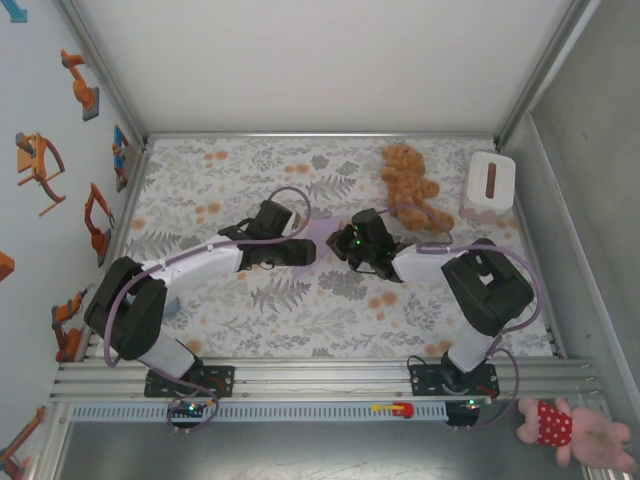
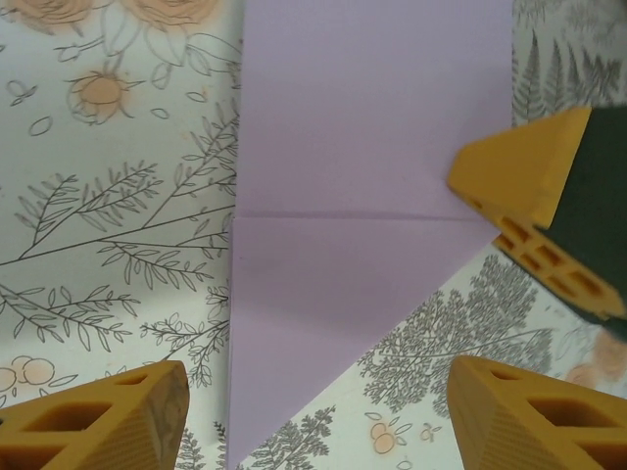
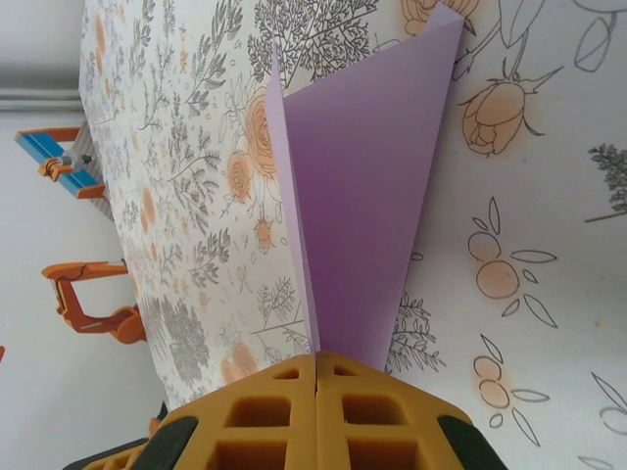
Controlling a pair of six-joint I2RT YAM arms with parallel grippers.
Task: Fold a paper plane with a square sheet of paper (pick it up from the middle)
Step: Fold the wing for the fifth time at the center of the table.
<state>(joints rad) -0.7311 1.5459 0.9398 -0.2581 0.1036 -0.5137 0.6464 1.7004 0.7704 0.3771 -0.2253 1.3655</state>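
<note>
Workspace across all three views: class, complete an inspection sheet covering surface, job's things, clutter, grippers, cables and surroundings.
Surface: floral tablecloth, lying flat.
Job's things: lavender paper, creased and partly folded, between the grippers.
Clutter: brown teddy bear and white box far right; pink plush toy off the table, near right.
Grippers: left gripper open over the paper; right gripper shut on the paper.
Cables: lavender cables loop along both arms.
Surroundings: orange robot-arm stickers on left wall; metal rail at near edge.

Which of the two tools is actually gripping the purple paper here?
The right tool: it is clamped shut on the folded purple paper at its narrow end. The left tool stands open above it, holding nothing.
</note>
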